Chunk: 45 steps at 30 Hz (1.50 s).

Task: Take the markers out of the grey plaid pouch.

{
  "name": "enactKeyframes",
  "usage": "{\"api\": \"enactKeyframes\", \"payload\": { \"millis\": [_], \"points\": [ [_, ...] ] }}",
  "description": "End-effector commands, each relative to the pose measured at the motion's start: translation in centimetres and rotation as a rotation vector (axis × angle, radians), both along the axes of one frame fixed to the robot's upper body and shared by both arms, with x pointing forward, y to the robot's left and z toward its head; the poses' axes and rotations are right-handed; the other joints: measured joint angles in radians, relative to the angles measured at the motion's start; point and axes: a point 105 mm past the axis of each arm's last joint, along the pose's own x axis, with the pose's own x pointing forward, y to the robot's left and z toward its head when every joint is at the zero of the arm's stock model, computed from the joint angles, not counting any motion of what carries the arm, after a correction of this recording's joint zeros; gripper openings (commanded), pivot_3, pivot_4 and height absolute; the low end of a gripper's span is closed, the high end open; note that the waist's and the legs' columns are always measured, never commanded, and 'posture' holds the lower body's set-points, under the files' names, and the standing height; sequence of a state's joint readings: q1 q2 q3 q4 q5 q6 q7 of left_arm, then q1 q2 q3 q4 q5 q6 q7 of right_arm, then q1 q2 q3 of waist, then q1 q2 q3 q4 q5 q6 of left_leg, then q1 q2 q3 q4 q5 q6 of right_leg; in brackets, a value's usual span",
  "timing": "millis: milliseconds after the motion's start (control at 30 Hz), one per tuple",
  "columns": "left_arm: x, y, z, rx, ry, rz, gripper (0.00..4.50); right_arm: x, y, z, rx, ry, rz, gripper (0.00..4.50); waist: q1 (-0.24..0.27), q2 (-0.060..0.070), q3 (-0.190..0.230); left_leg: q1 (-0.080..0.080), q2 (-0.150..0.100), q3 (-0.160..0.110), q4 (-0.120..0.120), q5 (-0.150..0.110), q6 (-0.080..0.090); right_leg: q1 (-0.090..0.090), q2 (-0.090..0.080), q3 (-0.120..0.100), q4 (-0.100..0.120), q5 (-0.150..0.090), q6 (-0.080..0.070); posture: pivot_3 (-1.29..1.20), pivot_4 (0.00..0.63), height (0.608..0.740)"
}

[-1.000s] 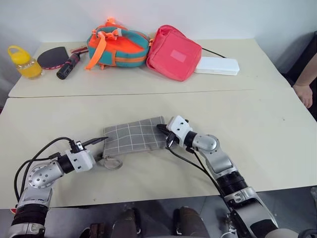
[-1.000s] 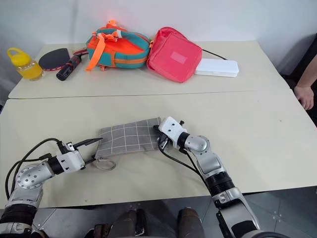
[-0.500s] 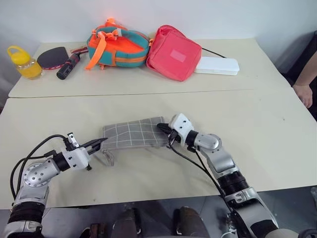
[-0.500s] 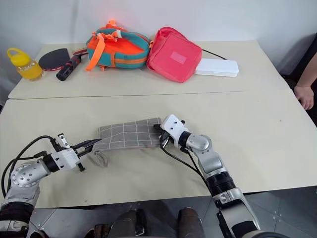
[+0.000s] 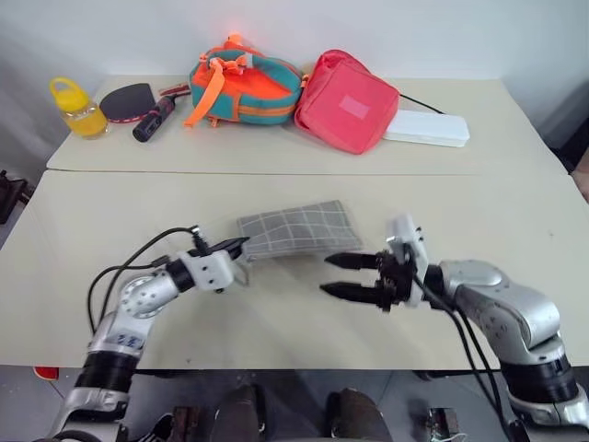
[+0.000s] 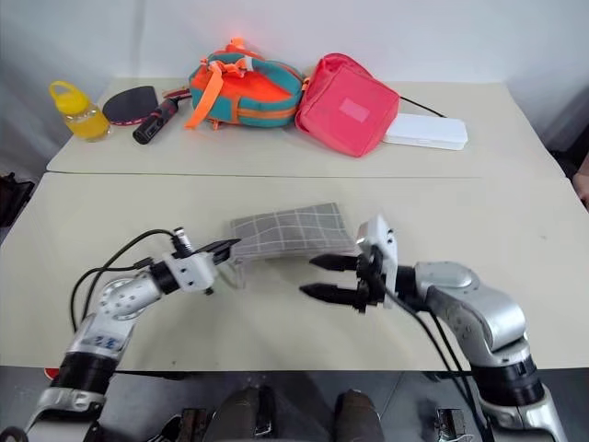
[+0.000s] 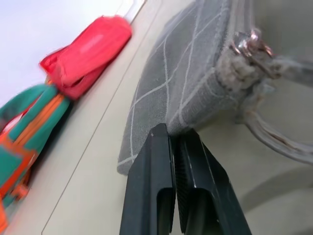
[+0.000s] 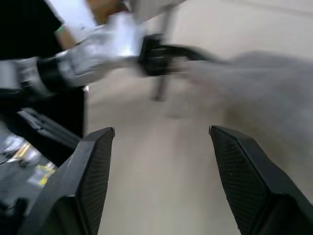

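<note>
Left tool [image 5: 241, 245] pinching grey plaid pouch [image 5: 296, 230]

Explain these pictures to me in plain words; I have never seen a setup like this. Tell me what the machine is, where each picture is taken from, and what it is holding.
This is a humanoid robot with two arms, each ending in a two-fingered black gripper. Two pictures come from cameras in its head, looking down over a beige table. The other two come from a camera on each wrist, looking along the fingers.

In the middle lies a flat grey plaid fabric pouch. The left gripper is shut on its near-left edge, beside the zipper pull and loop strap. The right gripper is open, holds nothing and sits apart from the pouch.

At the far side lie a yellow bottle, a black table tennis paddle, a teal and orange backpack, a pink-red bag and a flat white case. No markers are visible.
</note>
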<state>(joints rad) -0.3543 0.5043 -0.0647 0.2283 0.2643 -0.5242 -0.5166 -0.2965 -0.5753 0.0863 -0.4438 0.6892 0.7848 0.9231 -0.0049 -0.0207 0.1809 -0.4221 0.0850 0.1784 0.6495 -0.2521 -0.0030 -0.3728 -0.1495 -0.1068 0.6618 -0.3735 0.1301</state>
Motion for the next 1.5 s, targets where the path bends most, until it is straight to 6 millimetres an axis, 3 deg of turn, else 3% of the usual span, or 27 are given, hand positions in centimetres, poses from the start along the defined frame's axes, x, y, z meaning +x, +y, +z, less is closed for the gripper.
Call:
{"api": "enactKeyframes", "payload": {
  "millis": [33, 200, 400, 567, 667, 900, 933, 1300, 1500],
  "points": [
    [0.0, -2.0, -0.5, 0.040, 0.006, -0.026, 0.00, 1.4, 1.2, -2.5, -0.082, -0.075, -0.124, 3.28, -0.001, -0.001, 0.000, 0.000, 0.000, 0.000, 0.000, 0.000, 0.000, 0.000, 0.000, 0.000, 0.000, 0.000, 0.000, 0.00, 0.150, 0.740],
    [-0.2, -3.1, -0.5, 0.093, -0.015, -0.042, 0.00, 4.5, 2.7, -3.9, -0.047, -0.087, -0.330, 3.28, 0.001, -0.001, -0.001, 0.000, 0.000, 0.002, -0.001, 0.001, -0.001, -0.002, 0.000, 0.000, 0.001, 0.000, 0.000, 0.00, 0.150, 0.740],
    [-0.1, -4.1, 0.4, 0.088, -0.036, -0.041, 0.00, 5.2, 4.9, -3.3, 0.083, -0.006, -0.346, 3.28, 0.002, -0.001, -0.001, -0.001, 0.000, 0.002, -0.001, 0.000, -0.001, -0.002, 0.000, 0.000, 0.000, 0.000, 0.000, 0.00, 0.150, 0.740],
    [0.0, -4.2, 1.2, 0.080, -0.060, -0.021, 0.00, 4.6, 6.5, -3.3, 0.070, -0.028, -0.245, 3.28, 0.001, -0.001, -0.001, -0.001, 0.000, 0.002, -0.001, 0.000, -0.001, -0.002, 0.001, 0.001, 0.000, 0.000, 0.000, 0.00, 0.150, 0.740],
    [0.0, -4.3, 1.4, 0.079, -0.064, -0.016, 0.00, 5.3, 6.7, -3.1, 0.086, -0.034, -0.265, 2.67, 0.001, -0.001, 0.000, -0.001, 0.000, 0.002, -0.001, 0.000, -0.001, -0.002, 0.001, 0.000, 0.000, 0.000, 0.000, 0.00, 0.150, 0.740],
    [-0.2, -4.1, 1.3, 0.073, -0.057, -0.004, 0.00, 5.3, 6.3, -3.0, 0.091, -0.036, -0.263, 0.21, -0.002, -0.001, 0.000, -0.001, 0.001, 0.002, -0.001, 0.000, -0.001, -0.003, 0.001, 0.000, 0.000, 0.000, 0.000, 0.00, 0.150, 0.740],
    [-0.2, -4.0, 1.3, 0.072, -0.057, -0.001, 0.00, 5.4, 6.0, -3.1, 0.085, -0.037, -0.270, 0.01, -0.002, -0.001, -0.001, -0.001, 0.001, 0.002, -0.001, 0.000, -0.001, -0.003, 0.001, 0.000, 0.000, 0.000, 0.000, 0.00, 0.150, 0.740],
    [-0.7, -0.1, 1.9, 0.033, -0.057, 0.060, 0.00, 6.7, -1.7, -3.3, -0.067, -0.098, -0.337, 0.01, -0.011, -0.001, 0.000, -0.001, 0.001, 0.002, -0.001, 0.000, -0.001, -0.003, 0.001, 0.001, 0.000, 0.000, 0.000, 0.00, 0.150, 0.740],
    [-0.7, 2.7, 2.7, -0.016, -0.055, 0.104, 0.00, 8.6, -8.5, -3.4, -0.219, -0.153, -0.450, 0.01, -0.019, -0.001, 0.000, -0.001, 0.001, 0.002, -0.001, 0.000, -0.001, -0.002, 0.001, 0.001, -0.001, 0.000, 0.000, 0.00, 0.150, 0.740]
  ]
}}
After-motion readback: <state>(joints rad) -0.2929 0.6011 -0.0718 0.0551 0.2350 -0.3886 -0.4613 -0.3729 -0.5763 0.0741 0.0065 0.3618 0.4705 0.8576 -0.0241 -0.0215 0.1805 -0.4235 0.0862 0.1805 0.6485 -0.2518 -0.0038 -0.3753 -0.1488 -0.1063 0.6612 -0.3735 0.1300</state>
